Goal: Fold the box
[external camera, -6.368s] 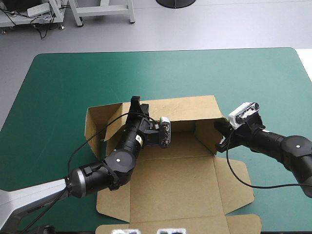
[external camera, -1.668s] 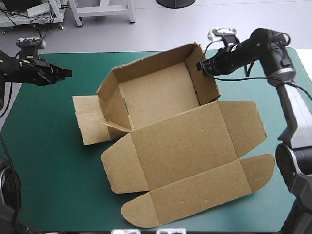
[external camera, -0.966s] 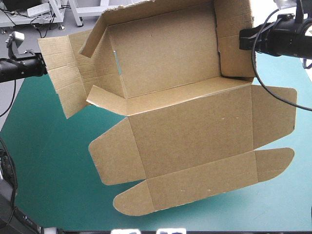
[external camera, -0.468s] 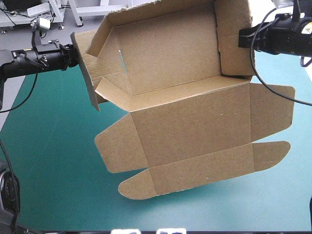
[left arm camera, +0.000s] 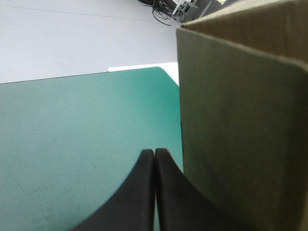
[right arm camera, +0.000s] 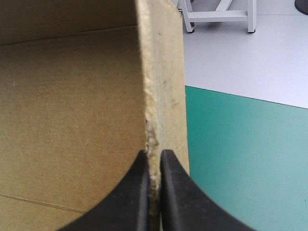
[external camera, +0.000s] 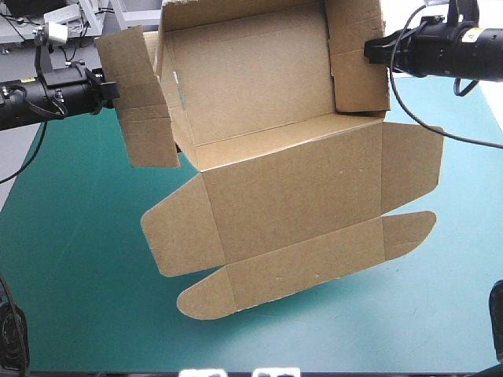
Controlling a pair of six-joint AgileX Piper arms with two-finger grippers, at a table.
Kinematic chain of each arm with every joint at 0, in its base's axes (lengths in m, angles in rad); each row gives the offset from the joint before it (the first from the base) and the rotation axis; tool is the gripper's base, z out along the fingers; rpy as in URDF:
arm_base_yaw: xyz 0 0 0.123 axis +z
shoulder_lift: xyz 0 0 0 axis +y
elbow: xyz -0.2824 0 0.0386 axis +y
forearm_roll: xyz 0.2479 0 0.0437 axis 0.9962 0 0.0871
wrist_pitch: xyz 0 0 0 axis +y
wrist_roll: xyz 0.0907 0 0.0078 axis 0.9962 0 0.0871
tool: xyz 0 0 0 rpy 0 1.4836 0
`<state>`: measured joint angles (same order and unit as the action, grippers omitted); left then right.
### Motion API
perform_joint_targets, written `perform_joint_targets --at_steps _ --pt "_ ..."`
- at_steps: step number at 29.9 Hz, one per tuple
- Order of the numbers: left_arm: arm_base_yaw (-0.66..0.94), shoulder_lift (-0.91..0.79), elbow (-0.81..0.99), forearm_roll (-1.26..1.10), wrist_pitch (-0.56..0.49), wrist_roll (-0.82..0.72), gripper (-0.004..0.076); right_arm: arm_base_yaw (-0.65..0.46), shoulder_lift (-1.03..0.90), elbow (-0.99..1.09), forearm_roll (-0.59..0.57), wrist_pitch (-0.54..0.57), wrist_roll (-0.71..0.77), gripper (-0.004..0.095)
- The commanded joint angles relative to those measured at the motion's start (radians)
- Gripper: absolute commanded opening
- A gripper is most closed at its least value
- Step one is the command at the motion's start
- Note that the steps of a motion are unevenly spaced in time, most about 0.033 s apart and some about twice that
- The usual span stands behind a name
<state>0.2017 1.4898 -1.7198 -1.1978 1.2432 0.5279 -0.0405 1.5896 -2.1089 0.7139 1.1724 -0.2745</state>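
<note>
Currently we log the cut brown cardboard box point(external camera: 291, 188) raised over the teal-green table cover point(external camera: 71, 275), right gripper point(right arm camera: 154, 159) clamped on its side wall to carry it, left gripper point(left arm camera: 154, 159) closed, empty, beside the loose flap point(external camera: 141, 102), presumably to push it.

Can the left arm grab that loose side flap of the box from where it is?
Probably yes: the flap hangs right beside the left gripper with nothing between, but its fingers are shut and would have to open first.
</note>
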Motion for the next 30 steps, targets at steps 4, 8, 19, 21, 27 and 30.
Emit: perform_joint_targets --at_steps 4,8,19,21,27,30 --pt "-0.014 -0.036 -0.024 -0.091 0.048 -0.028 0.0005 -0.003 -0.015 -0.026 0.048 -0.118 0.004 0.0000" --pt "-0.057 -0.036 -0.024 -0.095 0.048 -0.028 0.0095 -0.003 -0.006 -0.026 0.048 -0.130 0.004 0.0000" --pt "-0.139 -0.036 -0.024 -0.204 0.048 -0.028 0.0287 -0.003 0.006 -0.026 0.003 -0.159 0.011 0.0000" --pt "-0.150 -0.036 -0.024 -0.211 0.048 -0.028 0.0287 -0.003 0.008 -0.026 0.003 -0.166 0.011 0.0000" --pt "-0.167 -0.036 -0.024 -0.203 0.046 -0.028 0.0287 0.000 0.022 -0.026 0.011 -0.163 0.011 0.0000" --pt "-0.165 -0.036 -0.024 -0.154 0.024 -0.028 0.0287 0.025 0.026 -0.026 -0.019 -0.163 0.011 0.0000"
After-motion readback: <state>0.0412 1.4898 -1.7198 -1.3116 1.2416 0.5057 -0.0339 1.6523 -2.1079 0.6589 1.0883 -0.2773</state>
